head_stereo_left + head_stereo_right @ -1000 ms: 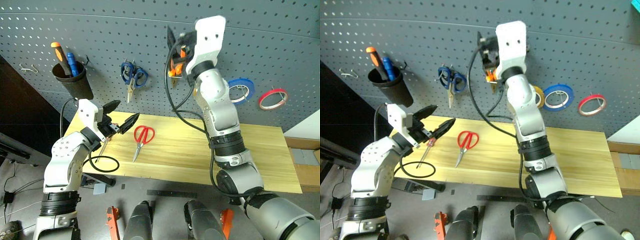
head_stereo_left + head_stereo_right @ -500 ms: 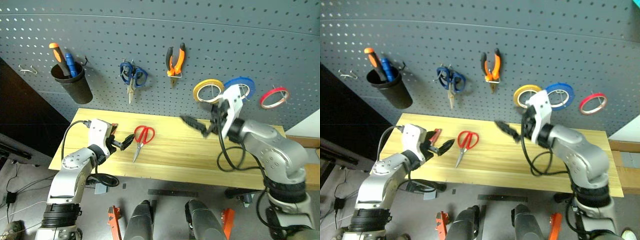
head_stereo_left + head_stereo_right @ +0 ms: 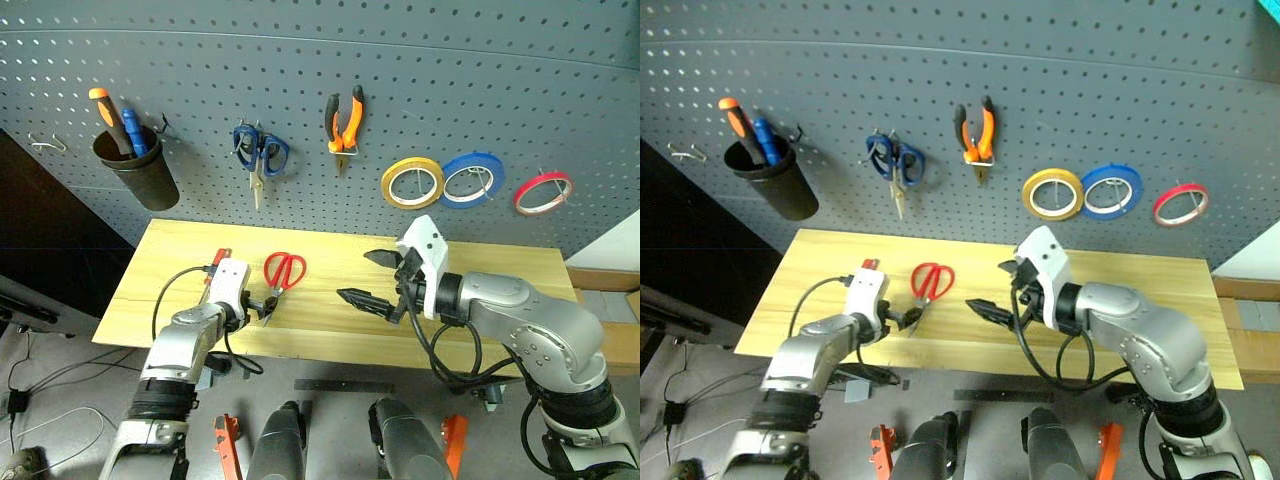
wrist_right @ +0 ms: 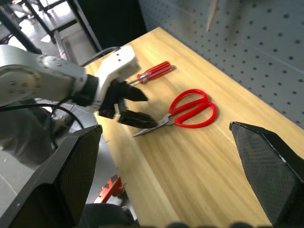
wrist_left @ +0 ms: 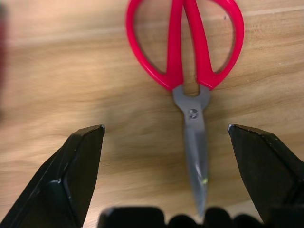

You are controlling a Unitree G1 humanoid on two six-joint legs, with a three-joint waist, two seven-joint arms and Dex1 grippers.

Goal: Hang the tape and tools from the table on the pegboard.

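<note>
The left hand point(image 3: 262, 303) is stretched low and forward from a bent elbow, its two black fingers point(image 5: 76, 171) spread wide apart and empty. The right hand point(image 3: 372, 280) reaches in from the right side, forearm swung across toward the left, pointing slightly downward, with its fingers point(image 4: 266, 166) also held wide and gripping nothing

Past my arms I see grey floor point(image 3: 60, 400) with loose black cables point(image 3: 45, 365) trailing left, a dark opening point(image 3: 40, 230) beside them, a cardboard box point(image 3: 600, 280) at right, light falling evenly overall
</note>
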